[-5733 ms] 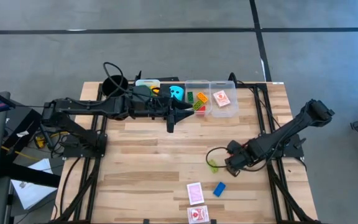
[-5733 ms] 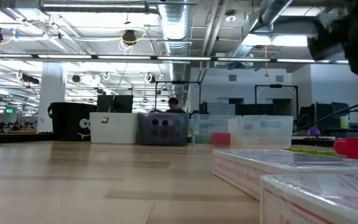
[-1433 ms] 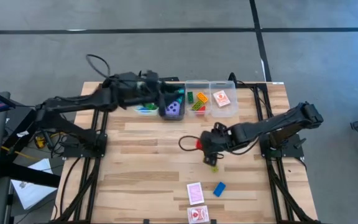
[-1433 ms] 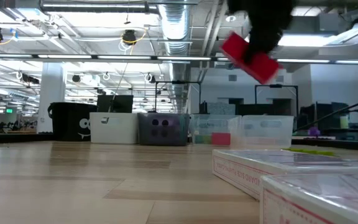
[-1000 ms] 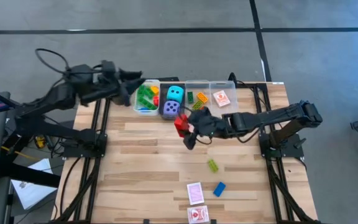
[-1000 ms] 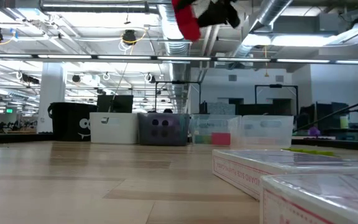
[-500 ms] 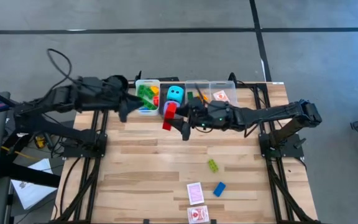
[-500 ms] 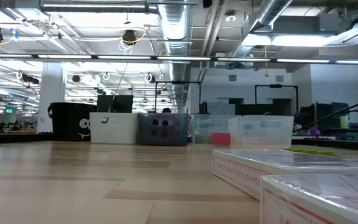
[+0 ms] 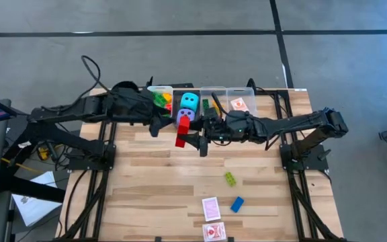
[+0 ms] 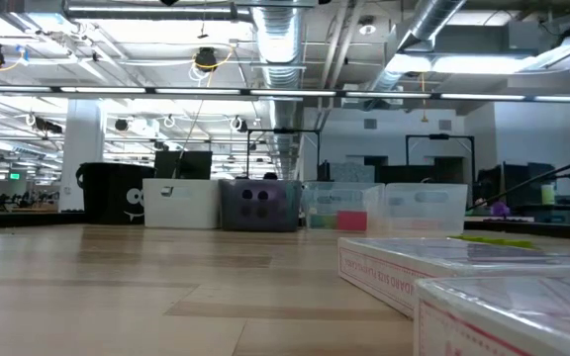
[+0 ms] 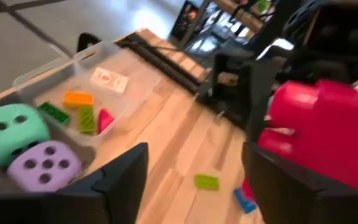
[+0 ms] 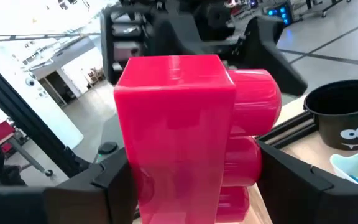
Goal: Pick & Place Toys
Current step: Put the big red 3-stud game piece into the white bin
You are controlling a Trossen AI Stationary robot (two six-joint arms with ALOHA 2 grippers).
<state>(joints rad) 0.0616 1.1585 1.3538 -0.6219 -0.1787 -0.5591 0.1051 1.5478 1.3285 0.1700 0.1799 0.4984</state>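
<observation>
While the right pincer point(image 9: 192, 139) clamps the red brick point(image 9: 181, 132) between its fingers, left pincer point(image 9: 158, 124) apart, just beside.

We log even bright overhead light, faint shadows, ceiling-lamp glare in the low view, and blurred wrist views.

red brick point(image 12: 185, 124): glossy smooth plastic | table point(image 9: 160, 175): pale wood planks, matt | bins point(image 9: 237, 115): two clear plastic, one whitish, one dark grey | dice point(image 11: 45, 165): matt, soft-looking
</observation>
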